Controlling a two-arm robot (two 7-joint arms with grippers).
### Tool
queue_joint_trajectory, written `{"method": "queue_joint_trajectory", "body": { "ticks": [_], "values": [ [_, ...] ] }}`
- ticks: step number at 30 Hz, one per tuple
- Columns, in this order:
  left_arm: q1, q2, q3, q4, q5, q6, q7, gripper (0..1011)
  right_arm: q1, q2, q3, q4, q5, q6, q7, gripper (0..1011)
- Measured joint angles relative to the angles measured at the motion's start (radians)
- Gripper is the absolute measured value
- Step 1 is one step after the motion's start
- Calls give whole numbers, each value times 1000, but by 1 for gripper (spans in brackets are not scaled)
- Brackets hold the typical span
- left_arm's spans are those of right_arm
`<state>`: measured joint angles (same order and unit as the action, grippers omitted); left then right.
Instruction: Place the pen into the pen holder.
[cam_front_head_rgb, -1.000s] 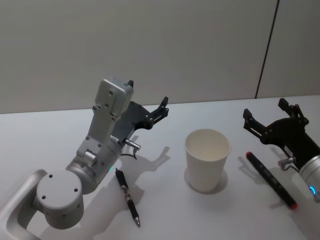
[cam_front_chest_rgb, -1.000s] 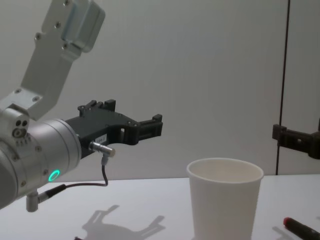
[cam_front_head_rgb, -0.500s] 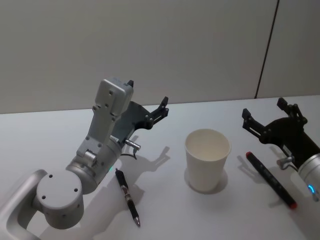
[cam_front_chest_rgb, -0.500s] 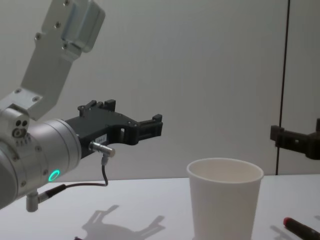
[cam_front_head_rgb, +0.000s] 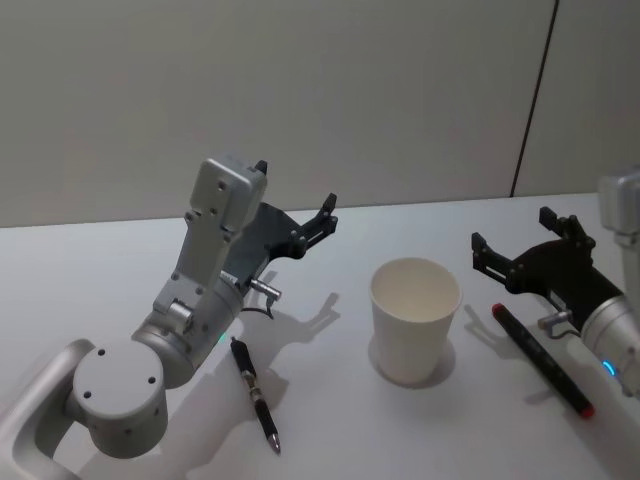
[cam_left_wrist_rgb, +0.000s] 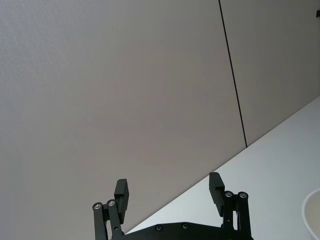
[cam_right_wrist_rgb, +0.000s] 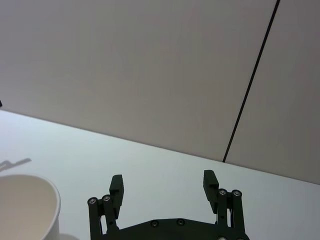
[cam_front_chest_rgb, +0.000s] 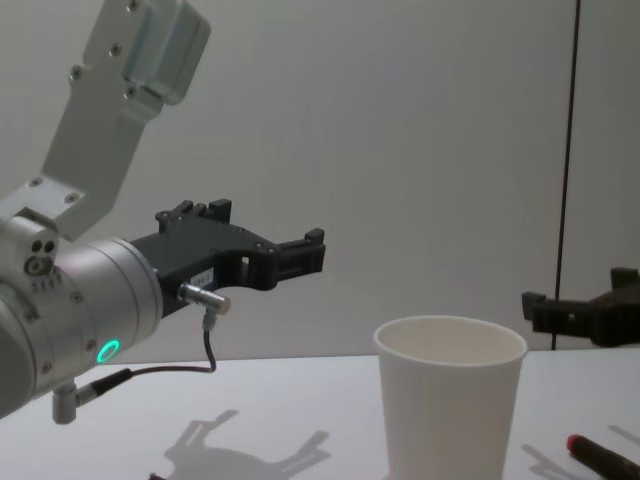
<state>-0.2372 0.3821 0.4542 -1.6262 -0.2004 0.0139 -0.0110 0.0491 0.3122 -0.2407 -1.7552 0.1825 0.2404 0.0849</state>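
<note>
Pen placing not begun: black pen (cam_front_head_rgb: 255, 393), red-tipped pen (cam_front_head_rgb: 540, 358) flat on table (cam_front_head_rgb: 340, 430), cup (cam_front_head_rgb: 414, 320) empty; left gripper (cam_front_head_rgb: 296, 186) spread wide, raised; right gripper (cam_front_head_rgb: 512, 228) spread wide near red-tipped pen.

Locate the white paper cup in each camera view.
Head view: the paper cup stands right of centre.
Chest view: cup at bottom, right of centre.
Left wrist view: cup rim sliver at the frame's edge.
Right wrist view: cup in a corner.
Shared landmark: dark wall seam.
</note>
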Motion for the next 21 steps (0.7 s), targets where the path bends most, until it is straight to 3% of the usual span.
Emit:
{"method": "queue_joint_trajectory", "body": {
  "ticks": [8,11,21],
  "values": [
    [0,0,0,0,0,0,0,1001,26,8,-4,-50,-68,165,27,1002],
    [0,0,0,0,0,0,0,1001,34,21,-1,-85,-93,257,48,1001],
    [0,0,0,0,0,0,0,1001,42,57,25,-149,-116,452,90,1002]
  ]
}}
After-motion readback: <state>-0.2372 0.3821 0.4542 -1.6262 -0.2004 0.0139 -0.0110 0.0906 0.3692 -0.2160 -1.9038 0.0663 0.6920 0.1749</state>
